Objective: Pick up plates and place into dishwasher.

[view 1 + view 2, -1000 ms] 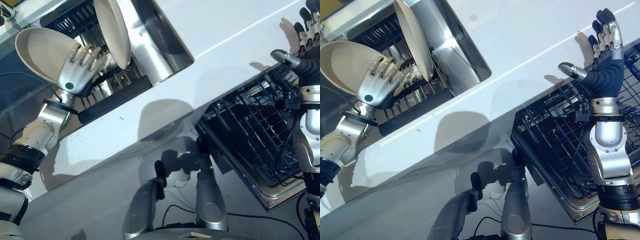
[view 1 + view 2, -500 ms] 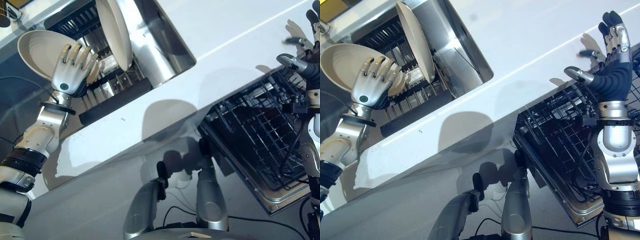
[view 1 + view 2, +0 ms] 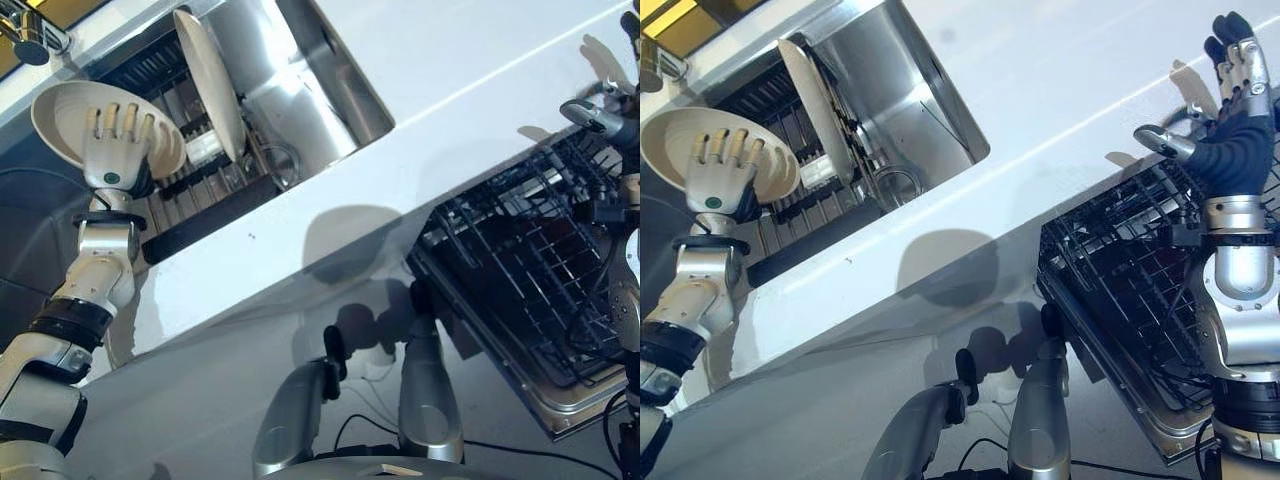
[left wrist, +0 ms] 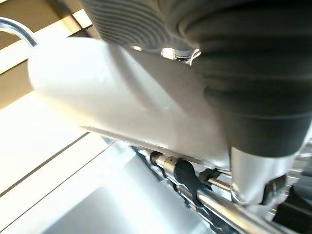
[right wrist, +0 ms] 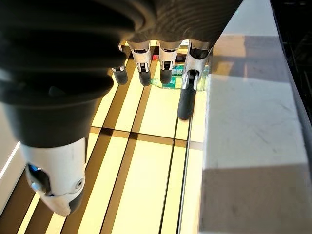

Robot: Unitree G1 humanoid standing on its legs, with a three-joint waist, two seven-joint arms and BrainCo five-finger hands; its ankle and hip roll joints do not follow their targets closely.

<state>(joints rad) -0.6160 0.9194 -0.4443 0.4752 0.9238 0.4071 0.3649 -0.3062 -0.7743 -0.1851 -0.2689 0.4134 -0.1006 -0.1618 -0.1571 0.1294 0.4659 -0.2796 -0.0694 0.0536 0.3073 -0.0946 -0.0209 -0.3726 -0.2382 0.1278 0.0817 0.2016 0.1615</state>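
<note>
Plate (image 3: 65,115) sits behind the left hand (image 3: 112,150), fingers spread across it, ready to go to the dishwasher rack (image 3: 530,270) under the wide-open right hand (image 3: 1230,120).

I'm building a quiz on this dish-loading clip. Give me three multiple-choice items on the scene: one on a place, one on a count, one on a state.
1. Where does the upright plate stand?
A. in the sink rack
B. in the dishwasher rack
C. on the floor

2. How many plates show?
A. one
B. two
C. four

3. How is the right robot hand?
A. open, empty
B. shut on a plate
C. gripping the rack

Key:
1 A: the upright plate stands on edge in the sink rack.
2 B: it and the plate behind the left robot hand.
3 A: the right robot hand has straight fingers above the dishwasher rack.
</note>
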